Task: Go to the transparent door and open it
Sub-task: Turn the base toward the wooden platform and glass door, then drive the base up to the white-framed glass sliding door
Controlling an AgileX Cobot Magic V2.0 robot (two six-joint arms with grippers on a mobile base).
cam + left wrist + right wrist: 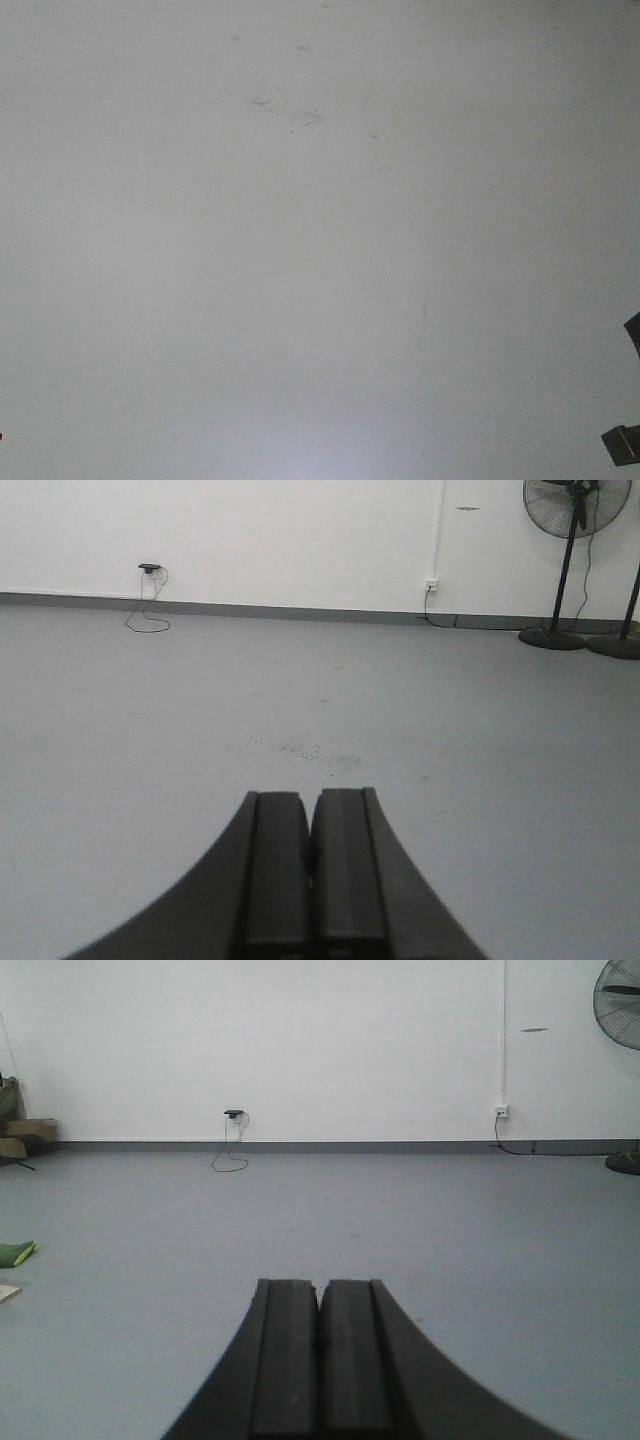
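The transparent door is out of view in every frame. My left gripper (pixel 310 798) is shut with nothing between its black fingers and points over bare grey floor toward a white wall. My right gripper (pixel 320 1285) is also shut and empty, pointing over the same floor toward the white wall. The front view shows only grey floor with a patch of dark specks (pixel 270 103) and a dark bit of the robot (pixel 622 443) at the lower right corner.
A standing fan (pixel 572 510) with a round base (pixel 552 638) is at the far right by the wall. A wall socket with cable (pixel 431 584) and a small charger with cord (pixel 150 570) are on the wall. Green items (pixel 15 1252) lie at far left.
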